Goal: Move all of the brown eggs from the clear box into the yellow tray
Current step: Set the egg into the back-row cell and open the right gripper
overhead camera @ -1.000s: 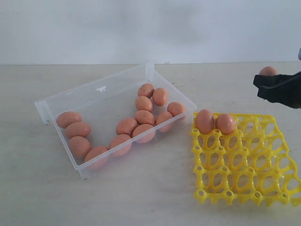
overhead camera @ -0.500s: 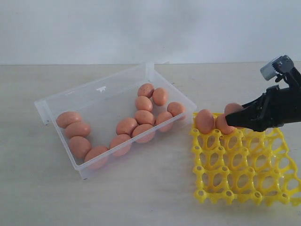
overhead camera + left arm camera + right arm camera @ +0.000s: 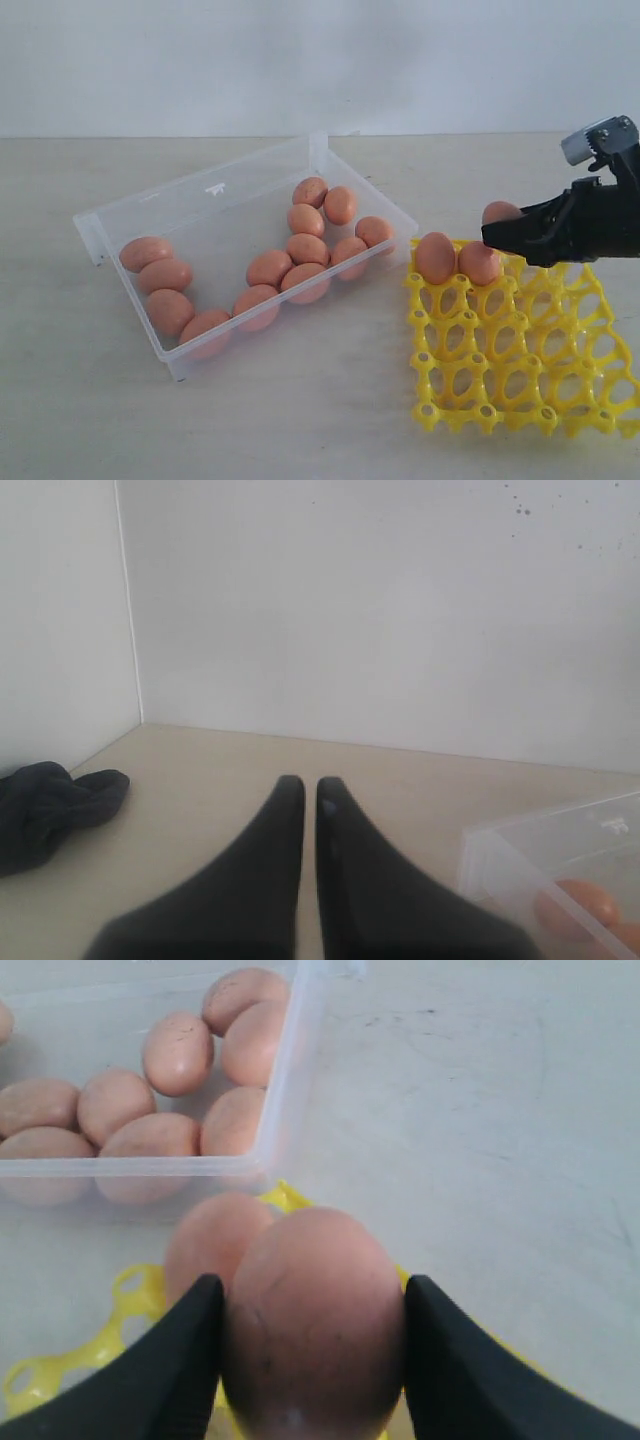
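R end effector (image 3: 492, 234) clamped on one brown egg (image 3: 500, 211), held just over back row of the yellow tray (image 3: 520, 380) beside 2 eggs (image 3: 435, 257) seated there, other brown eggs (image 3: 306, 248) in the clear box (image 3: 200, 195) on the surface (image 3: 330, 420); L end effector (image 3: 310, 790) tips together, empty.

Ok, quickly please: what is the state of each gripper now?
The left gripper: closed, holding nothing.
The right gripper: closed on an egg.
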Action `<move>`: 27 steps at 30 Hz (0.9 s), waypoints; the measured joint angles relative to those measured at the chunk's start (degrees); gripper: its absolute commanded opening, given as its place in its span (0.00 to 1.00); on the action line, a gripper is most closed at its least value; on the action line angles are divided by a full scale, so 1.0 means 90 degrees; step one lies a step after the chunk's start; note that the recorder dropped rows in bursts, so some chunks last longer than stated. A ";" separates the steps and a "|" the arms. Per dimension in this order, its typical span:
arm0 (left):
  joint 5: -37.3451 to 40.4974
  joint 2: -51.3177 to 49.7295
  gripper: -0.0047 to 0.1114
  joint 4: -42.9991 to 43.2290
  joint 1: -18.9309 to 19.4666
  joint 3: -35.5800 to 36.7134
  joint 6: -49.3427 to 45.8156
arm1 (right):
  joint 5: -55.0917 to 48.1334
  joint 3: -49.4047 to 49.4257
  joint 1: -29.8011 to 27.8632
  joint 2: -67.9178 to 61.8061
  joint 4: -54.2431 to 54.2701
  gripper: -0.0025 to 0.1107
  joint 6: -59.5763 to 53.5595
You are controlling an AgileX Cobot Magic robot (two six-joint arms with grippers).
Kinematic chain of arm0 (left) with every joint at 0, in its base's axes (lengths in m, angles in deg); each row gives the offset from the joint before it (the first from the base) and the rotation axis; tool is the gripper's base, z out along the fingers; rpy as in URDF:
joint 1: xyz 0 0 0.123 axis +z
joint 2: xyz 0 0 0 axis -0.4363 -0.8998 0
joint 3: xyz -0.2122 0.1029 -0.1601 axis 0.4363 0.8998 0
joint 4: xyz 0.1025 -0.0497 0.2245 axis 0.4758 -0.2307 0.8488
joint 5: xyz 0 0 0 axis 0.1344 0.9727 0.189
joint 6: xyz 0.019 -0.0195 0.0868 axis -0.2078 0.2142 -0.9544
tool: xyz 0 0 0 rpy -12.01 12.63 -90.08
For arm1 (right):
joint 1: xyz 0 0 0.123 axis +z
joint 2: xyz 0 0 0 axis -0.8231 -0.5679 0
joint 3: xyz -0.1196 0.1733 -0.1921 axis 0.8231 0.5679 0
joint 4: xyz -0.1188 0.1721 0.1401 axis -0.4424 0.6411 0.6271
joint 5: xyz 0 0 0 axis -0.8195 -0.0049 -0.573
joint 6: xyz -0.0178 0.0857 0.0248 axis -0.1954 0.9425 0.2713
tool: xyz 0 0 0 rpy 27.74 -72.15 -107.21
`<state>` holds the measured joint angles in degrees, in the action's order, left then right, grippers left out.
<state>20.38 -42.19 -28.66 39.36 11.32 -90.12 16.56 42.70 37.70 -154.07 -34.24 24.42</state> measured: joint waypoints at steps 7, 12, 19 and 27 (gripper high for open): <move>0.0000 0.0000 0.08 0.0000 0.0000 0.0000 0.0000 | -0.0013 0.0811 -0.0155 0.0000 0.1577 0.02 -0.1586; 0.0000 0.0000 0.08 0.0000 0.0000 0.0000 0.0000 | -0.0102 0.0840 -0.0166 0.0000 0.1822 0.02 -0.1865; 0.0000 0.0000 0.08 0.0000 0.0000 0.0000 0.0000 | -0.0258 0.0864 -0.0170 0.0000 0.1947 0.02 -0.1951; 0.0000 0.0000 0.08 0.0000 0.0000 0.0000 0.0000 | -0.0258 0.0864 -0.0170 -0.0029 0.2064 0.08 -0.1965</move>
<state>20.38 -42.19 -28.66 39.36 11.32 -90.12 14.23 50.48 36.16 -154.34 -15.66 6.74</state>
